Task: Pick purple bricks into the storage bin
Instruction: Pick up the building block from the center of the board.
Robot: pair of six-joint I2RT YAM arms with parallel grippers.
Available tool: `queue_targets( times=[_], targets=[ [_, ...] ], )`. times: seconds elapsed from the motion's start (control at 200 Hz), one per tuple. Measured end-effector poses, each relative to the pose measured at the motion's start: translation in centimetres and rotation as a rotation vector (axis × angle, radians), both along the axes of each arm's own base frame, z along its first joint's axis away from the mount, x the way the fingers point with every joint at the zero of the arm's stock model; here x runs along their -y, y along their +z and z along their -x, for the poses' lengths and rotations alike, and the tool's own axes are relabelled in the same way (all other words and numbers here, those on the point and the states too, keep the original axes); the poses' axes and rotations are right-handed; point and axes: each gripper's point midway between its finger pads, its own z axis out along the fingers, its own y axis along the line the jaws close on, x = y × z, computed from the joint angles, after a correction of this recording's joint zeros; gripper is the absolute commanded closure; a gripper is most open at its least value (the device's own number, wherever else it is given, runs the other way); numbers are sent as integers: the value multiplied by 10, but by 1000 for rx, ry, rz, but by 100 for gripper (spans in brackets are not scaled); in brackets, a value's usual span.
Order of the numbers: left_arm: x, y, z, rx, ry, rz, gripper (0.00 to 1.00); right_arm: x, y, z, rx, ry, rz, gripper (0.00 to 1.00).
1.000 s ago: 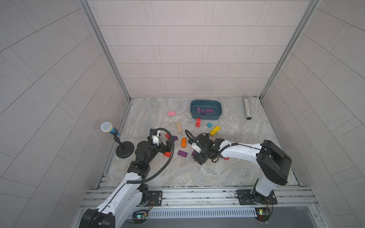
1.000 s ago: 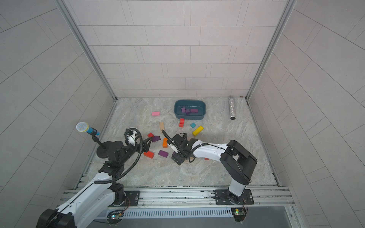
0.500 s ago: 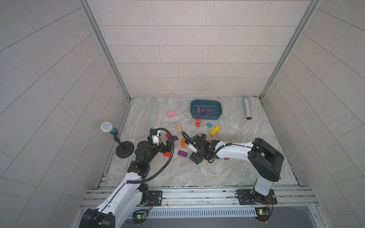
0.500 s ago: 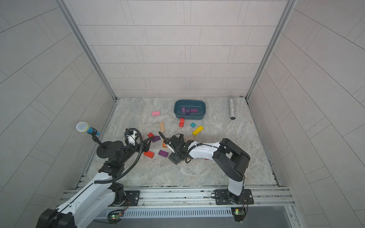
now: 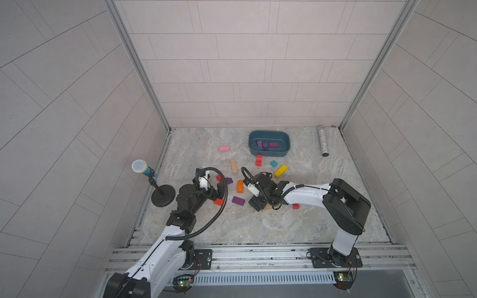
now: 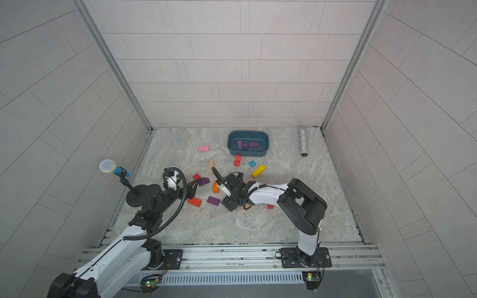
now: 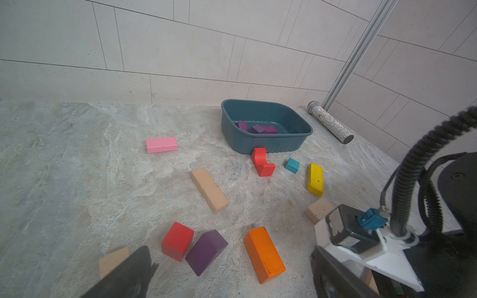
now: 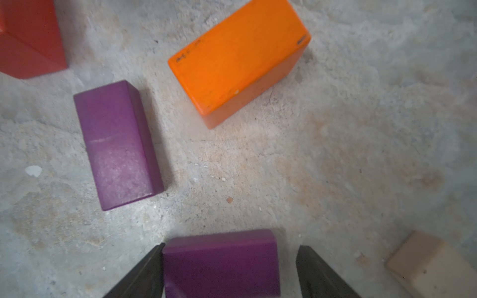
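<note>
- The right gripper (image 8: 231,246) stands with its jaws apart astride a matte dark-purple brick (image 8: 222,265) at the bottom centre of the right wrist frame. One finger (image 8: 144,271) touches its side. The other stands off, with floor showing between.
- A second purple brick (image 8: 118,144) is longer, sharp-edged and faintly scuffed. It lies flat at middle left, apart from the orange block (image 8: 240,59) at upper centre and the red block (image 8: 28,38) in the upper left corner.
- A third purple brick (image 7: 206,251) lies just beside a red cube (image 7: 178,241) at lower centre of the left wrist frame.
- The left gripper (image 6: 195,188) is spread wide and holds nothing.
- The storage bin (image 5: 268,153) sits at upper centre of the floor in both top views, with three purple bricks in it (image 5: 265,145).
- Bare marble floor (image 5: 258,227) runs across the lower part, towards the rail.
</note>
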Motion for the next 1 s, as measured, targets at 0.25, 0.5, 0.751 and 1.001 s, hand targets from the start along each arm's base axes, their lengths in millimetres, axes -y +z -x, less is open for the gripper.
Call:
queue_targets(
  times=[0.25,0.5,0.751,1.001],
  targets=[
    [0,0,0,0,0,0,0,-6,-2,0,-16,6,-33,36],
    [0,0,0,0,1,0,0,-5,-1,-1,-15,0,-27,46],
    [0,0,0,0,0,0,0,4,22,-4,-8,-6,-4,47],
    [0,0,0,0,0,0,0,5,121,-58,161,-68,-140,47]
  ],
)
